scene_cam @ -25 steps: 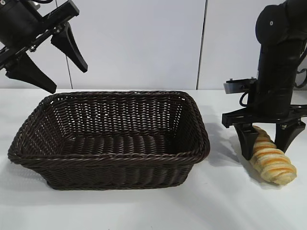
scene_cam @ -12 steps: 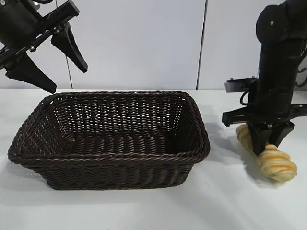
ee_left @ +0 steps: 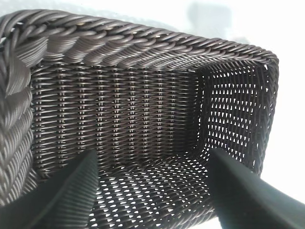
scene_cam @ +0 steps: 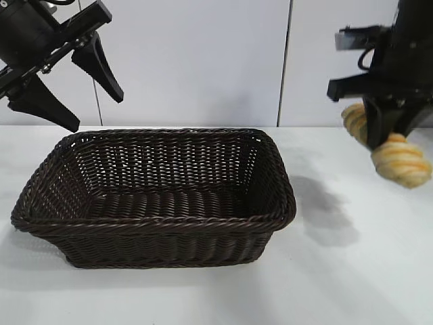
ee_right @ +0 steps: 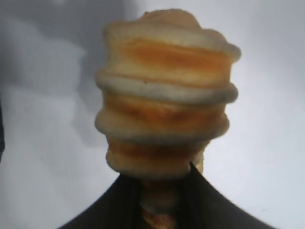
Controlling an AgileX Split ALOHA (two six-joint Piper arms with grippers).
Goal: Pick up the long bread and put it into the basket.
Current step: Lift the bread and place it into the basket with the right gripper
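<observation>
1. Fingers of the right gripper (scene_cam: 384,128), at the upper right of the exterior frame, are pinched narrow around the middle of the long bread (scene_cam: 399,159), which hangs clear of the white table (scene_cam: 338,284), tilted with one end lower
2. Fingers of the left gripper (scene_cam: 71,84), upper left, stand spread wide with nothing between them, above the basket's far left corner
3. By my reckoning the pick-up is done and the carry is in hand; next the loaf must travel leftward over the braided rim, then come down inside
4. Nothing lies in the basket (scene_cam: 155,227); its woven floor shows bare in the left wrist view
</observation>
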